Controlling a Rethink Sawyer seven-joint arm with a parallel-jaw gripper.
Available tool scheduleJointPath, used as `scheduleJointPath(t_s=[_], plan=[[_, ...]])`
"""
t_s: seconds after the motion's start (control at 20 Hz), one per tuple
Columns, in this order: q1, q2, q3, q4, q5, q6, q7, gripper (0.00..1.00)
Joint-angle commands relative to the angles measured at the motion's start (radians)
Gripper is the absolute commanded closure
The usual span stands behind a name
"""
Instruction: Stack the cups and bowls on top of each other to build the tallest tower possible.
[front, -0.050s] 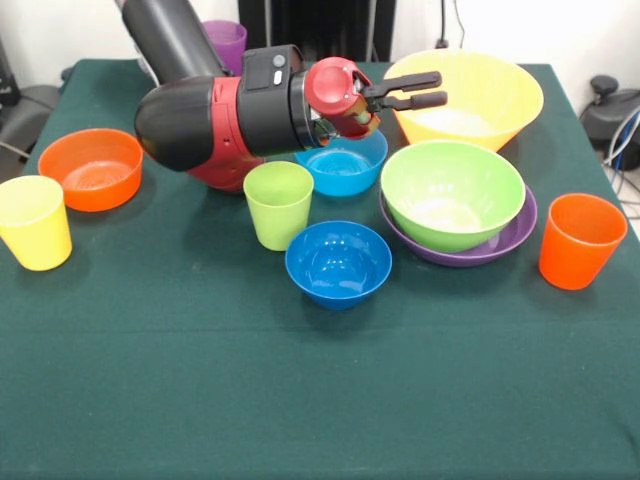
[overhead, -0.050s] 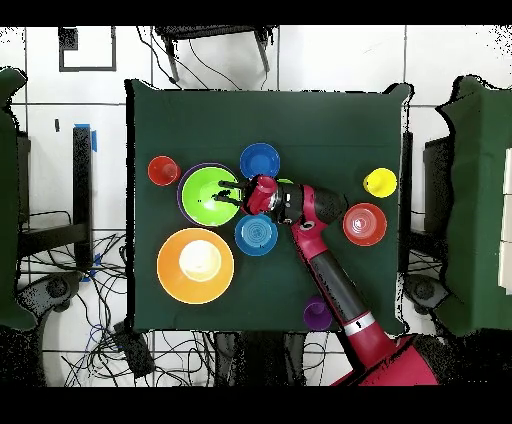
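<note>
No brand, label or writing can be read on anything here; the green table (front, -0.050s: 200, 400) carries four cups and six bowls, and the lime green bowl (front, -0.050s: 452, 192) serves as landmark. The arm (front, -0.050s: 215, 120) lies nearly level above the table, and its gripper (front, -0.050s: 428, 90) hangs in the air, its two black fingers spread with a narrow gap and holding nothing; from overhead the gripper (overhead, -0.050s: 228, 193) sits over the lime green bowl's (overhead, -0.050s: 208, 194) edge.

Bowls, six: the yellow-orange bowl (front, -0.050s: 470, 95), the largest, stands just behind the lime green bowl, apart from it; the purple bowl (front, -0.050s: 505, 240) lies directly under the lime green bowl, which is nested in it; the orange bowl (front, -0.050s: 92, 167) stands well apart, across the table past the arm; the dark blue bowl (front, -0.050s: 338, 262) stands near, in front and to the side; the light blue bowl (front, -0.050s: 345, 165) is just beside, partly under the gripper's wrist.

Cups, four, all upright: the orange cup (front, -0.050s: 580, 240) is near the purple bowl's rim on the side away from the arm; the lime green cup (front, -0.050s: 278, 203) stands between the light blue and dark blue bowls; the yellow cup (front, -0.050s: 35, 221) is farthest off, beyond the orange bowl; the purple cup (front, -0.050s: 228, 42) is at the far edge, half hidden by the arm.
</note>
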Motion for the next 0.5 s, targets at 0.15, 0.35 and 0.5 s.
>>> scheduleJointPath(t_s=[0.15, 0.35, 0.5], plan=[[0.006, 0.102, -0.060, -0.151, -0.045, -0.054, -0.336, 0.00], [-0.028, 0.098, -0.053, -0.104, -0.105, -0.154, -0.332, 0.00], [-0.058, 0.024, -0.053, -0.033, -0.222, -0.303, -0.271, 0.00]])
